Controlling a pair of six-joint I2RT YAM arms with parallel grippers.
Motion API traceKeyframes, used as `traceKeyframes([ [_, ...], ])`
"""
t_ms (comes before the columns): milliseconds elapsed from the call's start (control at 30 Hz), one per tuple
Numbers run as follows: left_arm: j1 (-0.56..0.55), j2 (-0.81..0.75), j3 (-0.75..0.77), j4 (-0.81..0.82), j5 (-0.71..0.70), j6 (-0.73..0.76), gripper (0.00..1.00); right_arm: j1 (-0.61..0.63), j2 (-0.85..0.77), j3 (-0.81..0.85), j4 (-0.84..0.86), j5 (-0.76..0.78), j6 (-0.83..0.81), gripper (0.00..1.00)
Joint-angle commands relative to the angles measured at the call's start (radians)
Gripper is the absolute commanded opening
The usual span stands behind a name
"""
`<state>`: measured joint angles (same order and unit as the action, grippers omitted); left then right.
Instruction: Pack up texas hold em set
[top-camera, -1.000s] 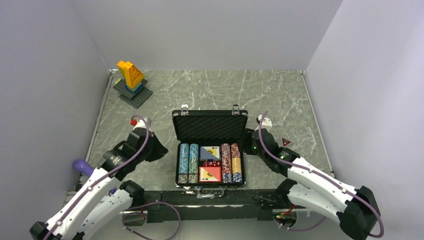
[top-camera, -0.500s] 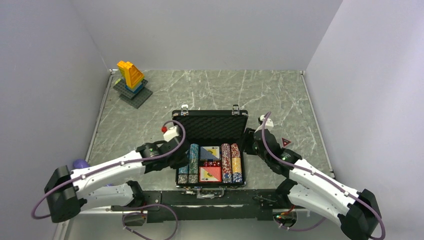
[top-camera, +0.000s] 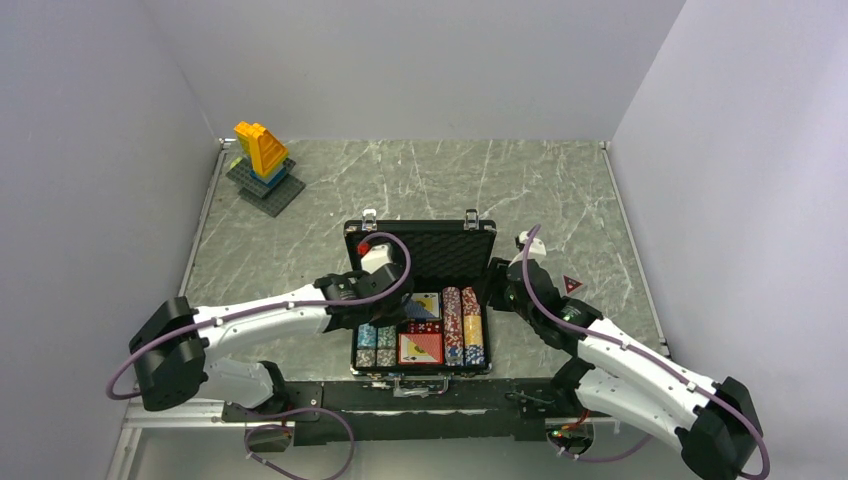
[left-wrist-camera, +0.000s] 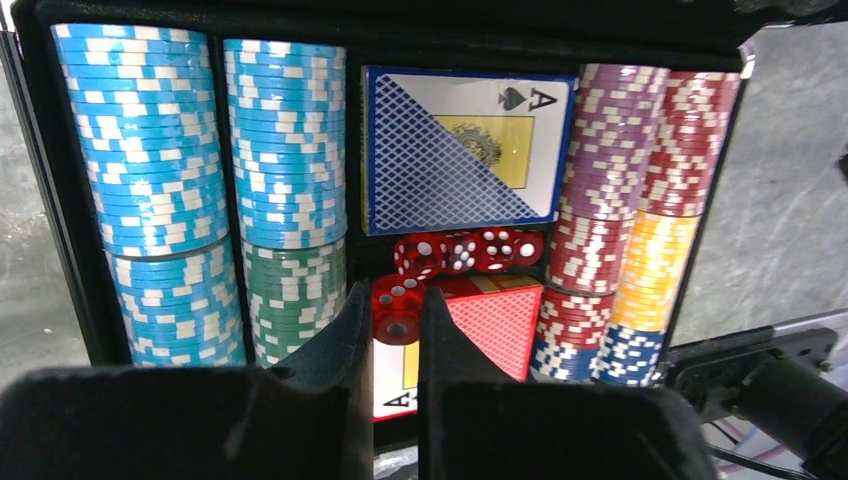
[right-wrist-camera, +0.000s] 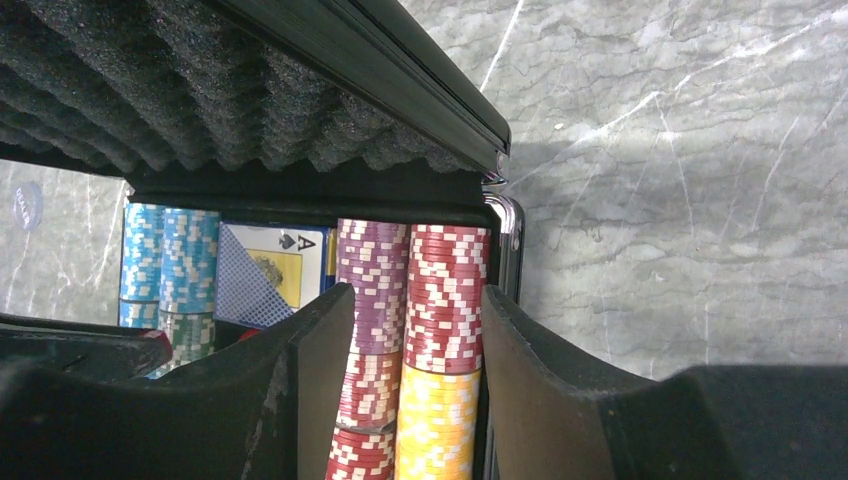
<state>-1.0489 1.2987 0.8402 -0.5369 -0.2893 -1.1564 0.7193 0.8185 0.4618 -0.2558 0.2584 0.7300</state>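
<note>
The black case (top-camera: 421, 371) lies open in the middle of the table, its foam-lined lid (top-camera: 420, 250) standing up at the back. Inside are rows of striped chips (top-camera: 461, 325), a blue card deck (left-wrist-camera: 460, 150), a red deck (left-wrist-camera: 500, 320) and a row of red dice (left-wrist-camera: 470, 250). My left gripper (top-camera: 388, 300) hangs over the case's left-centre, shut on one red die (left-wrist-camera: 397, 310) above the red deck. My right gripper (top-camera: 497, 283) is at the case's right side, open (right-wrist-camera: 418, 292), its fingers either side of the red and yellow chip row (right-wrist-camera: 440, 350) and the case wall.
A yellow and blue toy brick tower (top-camera: 263, 160) on a dark baseplate stands at the far left corner. Grey walls close in the marble table (top-camera: 560, 200) on three sides. The arm bases and a black rail run along the near edge.
My left arm has swung from left of the case to over its inside, jaws shut throughout. The right arm has hardly moved.
</note>
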Motion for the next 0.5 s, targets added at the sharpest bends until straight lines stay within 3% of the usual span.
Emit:
traceKeyframes([
  [0, -0.009, 0.031, 0.036, 0.02, 0.0, 0.037, 0.0, -0.003, 0.0, -0.003, 0.049, -0.008, 0.003, 0.54],
  [467, -0.017, 0.135, 0.049, 0.042, 0.05, 0.103, 0.0, -0.003, -0.011, -0.004, 0.036, -0.003, 0.009, 0.54],
])
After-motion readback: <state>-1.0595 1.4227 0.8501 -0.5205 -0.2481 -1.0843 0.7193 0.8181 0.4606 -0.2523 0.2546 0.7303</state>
